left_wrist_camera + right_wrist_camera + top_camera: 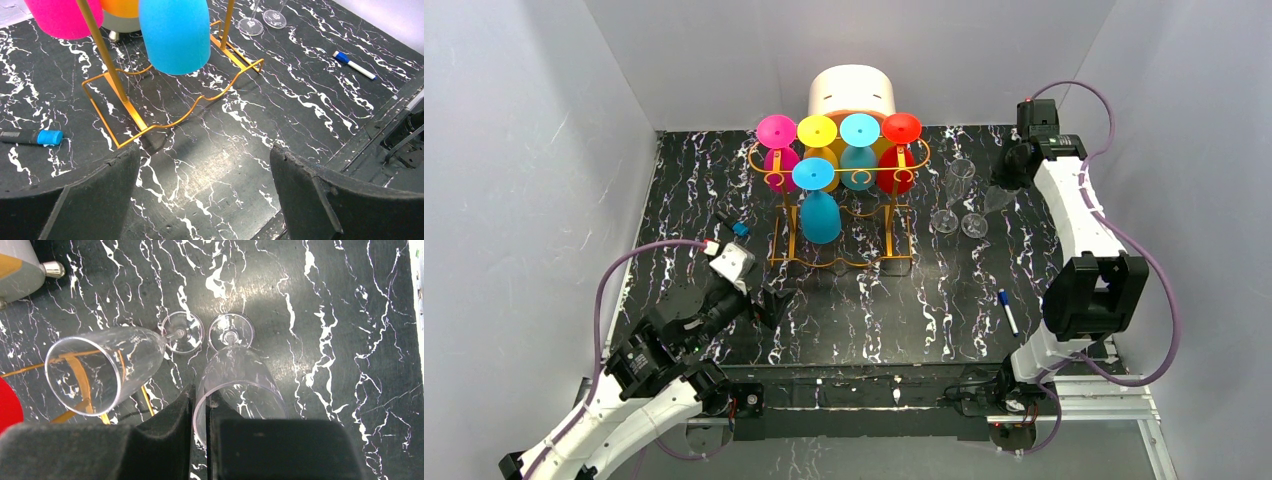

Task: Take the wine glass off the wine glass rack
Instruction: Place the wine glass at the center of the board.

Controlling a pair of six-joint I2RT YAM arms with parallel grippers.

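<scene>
The gold wire rack (pixel 844 200) stands at the back middle with several coloured glasses hanging upside down; a blue glass (pixel 820 215) hangs at its front and shows in the left wrist view (pixel 175 35). Two clear wine glasses stand upright on the table right of the rack. My right gripper (pixel 200 397) is shut on the rim of the right-hand clear glass (pixel 240 375), one finger inside and one outside; its foot (pixel 231 334) rests on the table. The other clear glass (pixel 105 367) stands free beside it. My left gripper (pixel 205 165) is open and empty, raised in front of the rack base (pixel 150 125).
A white-and-orange round drawer box (pixel 852 95) stands behind the rack. A white marker with a blue cap (pixel 1008 311) lies at the front right. A black marker with a blue cap (pixel 30 136) lies left of the rack. Grey walls close in the table.
</scene>
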